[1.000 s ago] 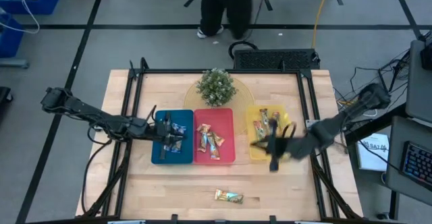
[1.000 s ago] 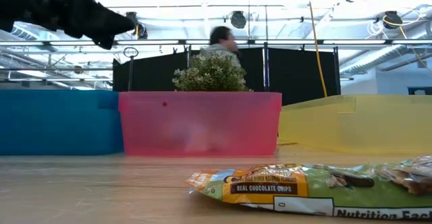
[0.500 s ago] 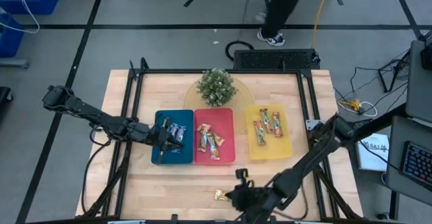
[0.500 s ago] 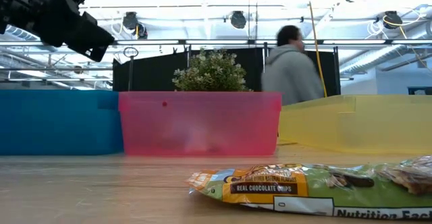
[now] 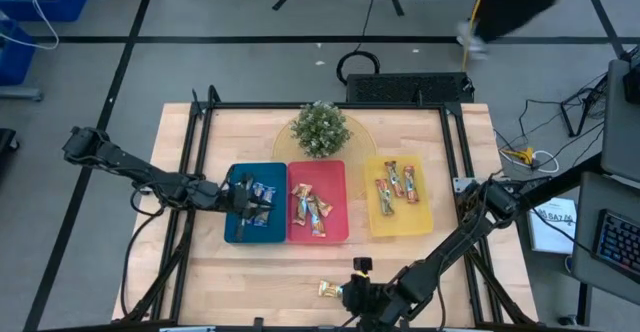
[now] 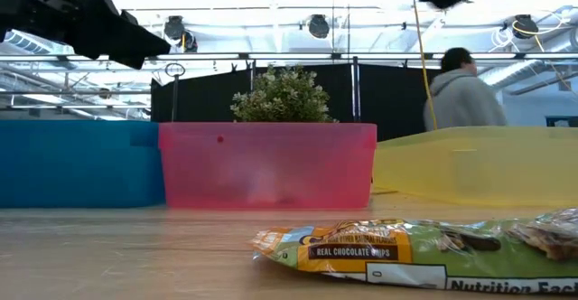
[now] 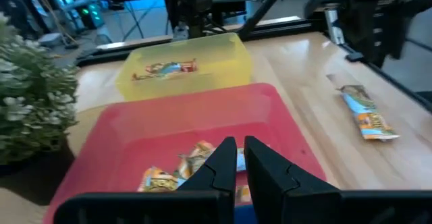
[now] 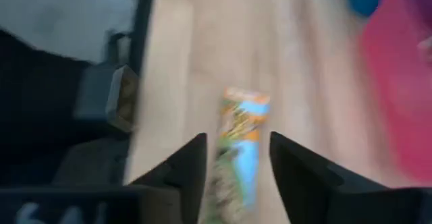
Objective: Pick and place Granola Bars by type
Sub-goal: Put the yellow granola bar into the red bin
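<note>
Nearest, loose bar lies flat on table front edge, long axis left-right. Likely light, crinkly, slippery wrapper; pinch across narrow middle. Right tool hovers over it, fingers parted, empty. Farther back, left tool over blue tray, fingers near-closed; nothing visibly held.
</note>
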Tool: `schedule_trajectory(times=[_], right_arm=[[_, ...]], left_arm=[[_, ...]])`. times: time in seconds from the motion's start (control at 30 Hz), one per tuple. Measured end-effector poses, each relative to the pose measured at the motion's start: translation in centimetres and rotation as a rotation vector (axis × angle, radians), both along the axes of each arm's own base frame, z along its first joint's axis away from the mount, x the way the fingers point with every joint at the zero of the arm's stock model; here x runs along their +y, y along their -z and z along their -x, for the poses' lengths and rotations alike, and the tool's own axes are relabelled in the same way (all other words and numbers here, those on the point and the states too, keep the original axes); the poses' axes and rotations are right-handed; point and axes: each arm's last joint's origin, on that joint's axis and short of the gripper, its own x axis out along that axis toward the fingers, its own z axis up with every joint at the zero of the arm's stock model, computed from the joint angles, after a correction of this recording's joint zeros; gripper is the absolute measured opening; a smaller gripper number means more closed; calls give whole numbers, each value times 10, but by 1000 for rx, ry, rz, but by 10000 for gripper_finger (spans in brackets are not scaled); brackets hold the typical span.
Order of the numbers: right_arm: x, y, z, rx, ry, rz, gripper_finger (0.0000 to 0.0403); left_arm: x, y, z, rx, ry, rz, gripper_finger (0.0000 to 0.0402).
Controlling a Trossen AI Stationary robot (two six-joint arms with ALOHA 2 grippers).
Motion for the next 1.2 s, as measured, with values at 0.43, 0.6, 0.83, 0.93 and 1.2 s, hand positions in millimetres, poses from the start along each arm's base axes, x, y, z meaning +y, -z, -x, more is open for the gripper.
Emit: schedule_trajectory(times=[0.43, 0.6, 0.83, 0.93, 1.2], right_arm=[[1, 40, 21, 12, 10, -43, 242], [-3, 50, 24, 15, -1, -37, 253], [-1, 76, 23, 68, -54, 0, 256], [-1, 89, 19, 70, -35, 3, 256], [-4, 100, 14, 113, -15, -27, 202]], left_arm=[[1, 0, 0, -5, -15, -20, 40], [1, 0, 0, -5, -16, -16, 40], [1, 0, 0, -4, -18, -10, 40], [1, 0, 0, -4, -18, -9, 40], [1, 0, 0, -2, -23, 13, 40]])
